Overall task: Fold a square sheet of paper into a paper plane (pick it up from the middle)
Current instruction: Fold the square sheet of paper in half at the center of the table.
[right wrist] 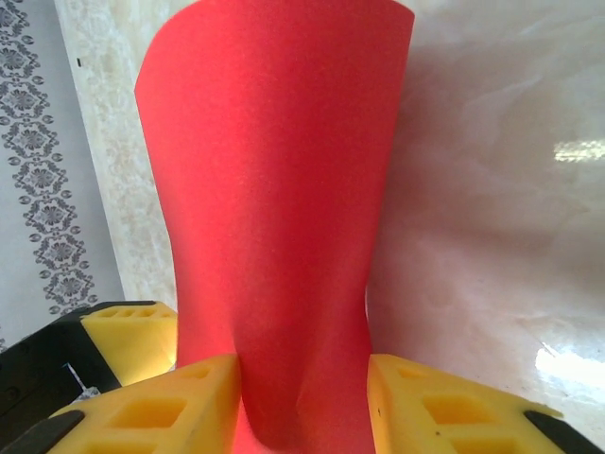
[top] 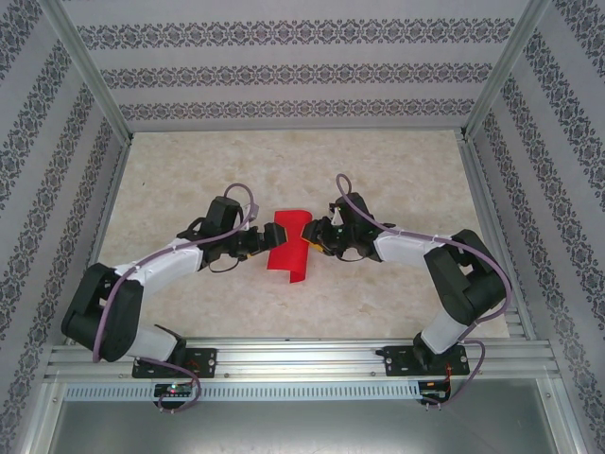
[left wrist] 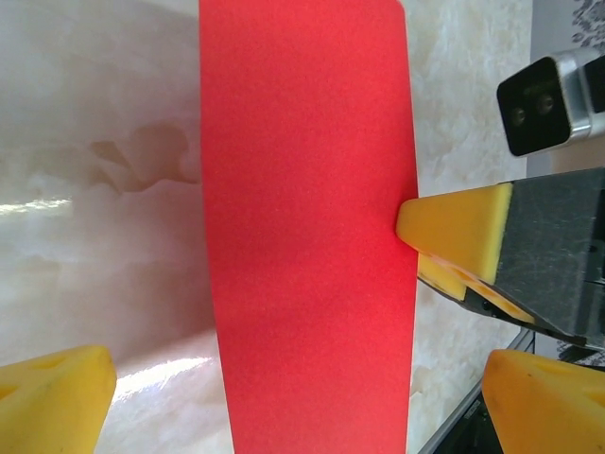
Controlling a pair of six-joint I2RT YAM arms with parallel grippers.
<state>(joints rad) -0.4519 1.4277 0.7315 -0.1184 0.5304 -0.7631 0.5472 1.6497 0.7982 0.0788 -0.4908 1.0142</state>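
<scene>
The square sheet of paper, bright red and plain, stands bowed between the two grippers at the middle of the table. My right gripper comes in from the right. Its yellow fingers press both sides of the sheet, which narrows and curls between them. My left gripper faces it from the left, wide open, with the sheet between its spread fingertips and apart from both. A right finger touches the sheet's right edge. The paper plane is out of view.
The marble-patterned table is walled with patterned panels at the back and sides. An aluminium rail carrying both arm bases runs along the near edge.
</scene>
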